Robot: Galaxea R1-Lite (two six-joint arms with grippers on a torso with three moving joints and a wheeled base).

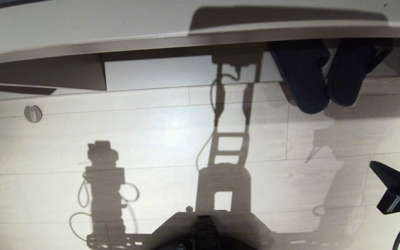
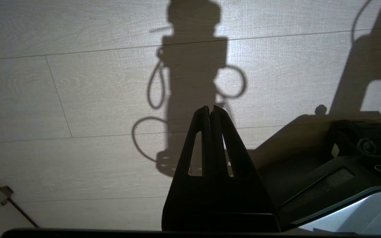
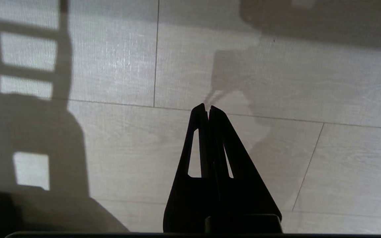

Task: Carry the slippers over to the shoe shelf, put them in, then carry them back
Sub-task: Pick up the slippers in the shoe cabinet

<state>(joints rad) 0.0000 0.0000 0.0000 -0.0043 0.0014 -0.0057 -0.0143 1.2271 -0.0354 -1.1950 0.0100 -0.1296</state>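
Head view: slippers [image 1: 319, 78] seen at upper right, side by side, heels out on the pale wood floor [image 1: 151, 139], toes tucked under the shoe shelf [image 1: 186, 74] and lost in its shadow. Upper edge of the shelf top cut off by the frame; dark upright divider [image 1: 82, 73] visible at left, its recess too dim to read. Small round fitting [image 1: 33, 113] noticed on the floor at left, nature unclear. Right gripper [image 1: 373, 165] entering from the right edge, only its dark tip and part of the wrist showing, well apart from the slippers, fingers not separable here. Robot base [image 1: 203, 232] partly cut off at the bottom edge. Left arm out of frame, known only by its shadow.

Left wrist view: left gripper [image 2: 210, 109] hung over bare floor, fingers pressed together, nothing between them. Part of the base seen beside it, mostly in shade. Slippers and shelf outside this frame.

Right wrist view: right gripper [image 3: 206, 107] above floor planks, fingers pressed together and empty. Only shadows beyond; slippers not in frame.
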